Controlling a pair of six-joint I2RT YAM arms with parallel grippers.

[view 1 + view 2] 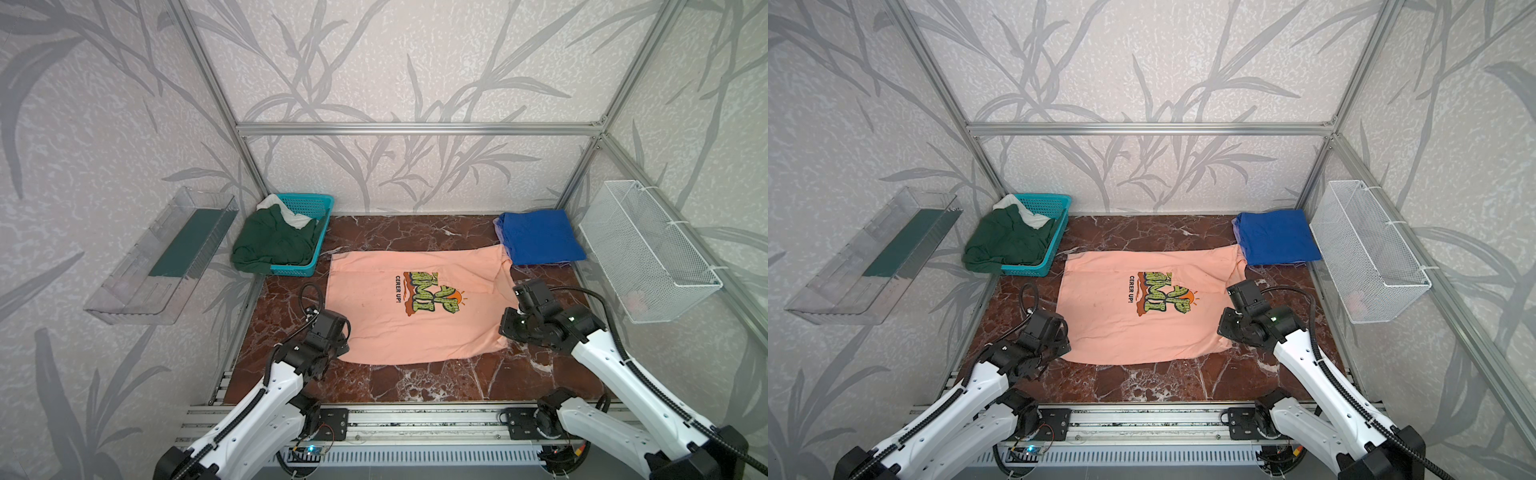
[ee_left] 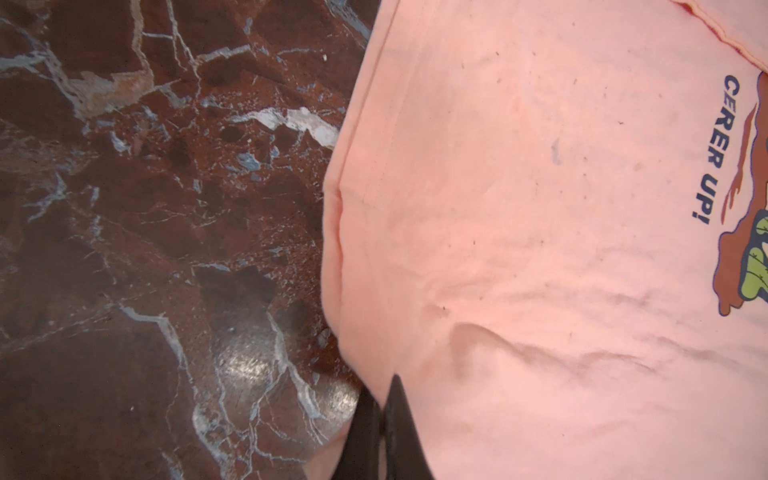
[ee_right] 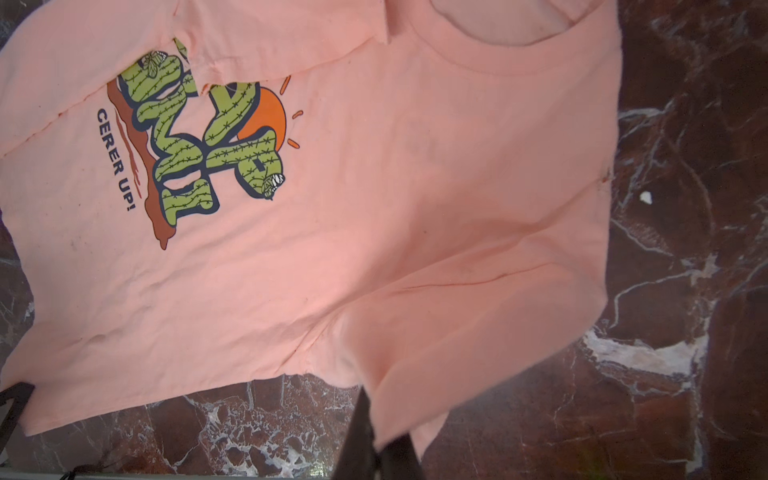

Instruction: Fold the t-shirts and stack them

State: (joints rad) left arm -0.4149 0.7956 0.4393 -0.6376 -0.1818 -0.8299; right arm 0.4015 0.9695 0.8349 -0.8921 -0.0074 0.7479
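The peach-pink t-shirt (image 1: 415,324) (image 1: 1142,332) lies spread on the marble table, collar to the right, print up. My left gripper (image 2: 384,399) (image 1: 341,350) is shut on its near left hem corner. My right gripper (image 3: 372,415) (image 1: 505,338) is shut on the cloth at the near right sleeve. The cloth rises slightly at both pinches. The far sleeve is folded in over part of the print (image 3: 208,137). A folded royal blue t-shirt (image 1: 540,237) lies at the back right, touching the peach collar end. A dark green t-shirt (image 1: 270,245) and a white one (image 1: 291,216) sit crumpled in the basket.
The teal lattice basket (image 1: 309,203) stands at the back left corner. A clear plastic tray (image 1: 162,257) hangs on the left wall and a white wire basket (image 1: 648,253) on the right wall. An aluminium rail (image 1: 415,419) runs along the table's front edge.
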